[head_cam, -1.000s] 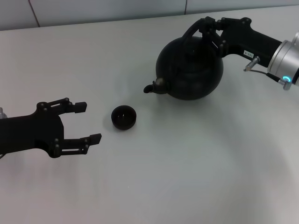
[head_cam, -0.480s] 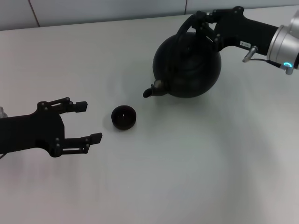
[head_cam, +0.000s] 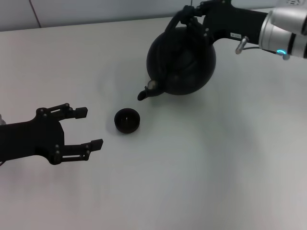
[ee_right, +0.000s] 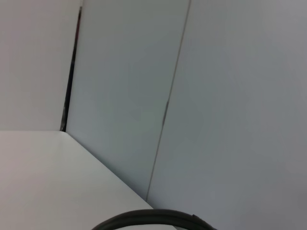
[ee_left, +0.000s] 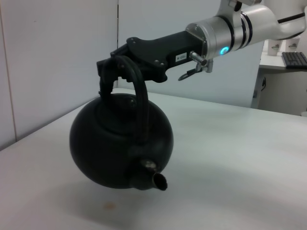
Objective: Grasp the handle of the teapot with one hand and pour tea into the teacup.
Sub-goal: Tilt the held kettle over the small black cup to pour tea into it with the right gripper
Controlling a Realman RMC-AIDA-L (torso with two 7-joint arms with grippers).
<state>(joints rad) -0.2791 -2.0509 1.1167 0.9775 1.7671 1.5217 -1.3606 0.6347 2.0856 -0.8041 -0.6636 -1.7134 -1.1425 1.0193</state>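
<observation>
Looks like cast iron, so prob heavy and rigid, matte finish w/ decent grip, no give anywhere. Teapot (head_cam: 181,60) hangs clear of the table (head_cam: 201,163) at far right, tilted w/ spout (head_cam: 147,91) dipping toward near-left. Right gripper (head_cam: 192,14) clamped on the handle (head_cam: 182,17) right at the top of the arch, which seems the sensible spot: rounded bar, load hanging straight below. Could swing or twist in the claw if moved fast, imo. Lid (ee_left: 117,103) small, may slip w/ a steep tilt, can't tell if it's fixed.

Teacup (head_cam: 127,120) sits on the table near-left of the spout, well apart from it, so not over it yet. Small, light, handleless, easy to knock. Left gripper (head_cam: 86,128) parked at near left, claw spread wide, just beside the cup but not touching.

Room: bare tabletop btwn pot and cup, wall (ee_left: 57,62) at far edge behind the pot, so keep the swing toward near-left.
</observation>
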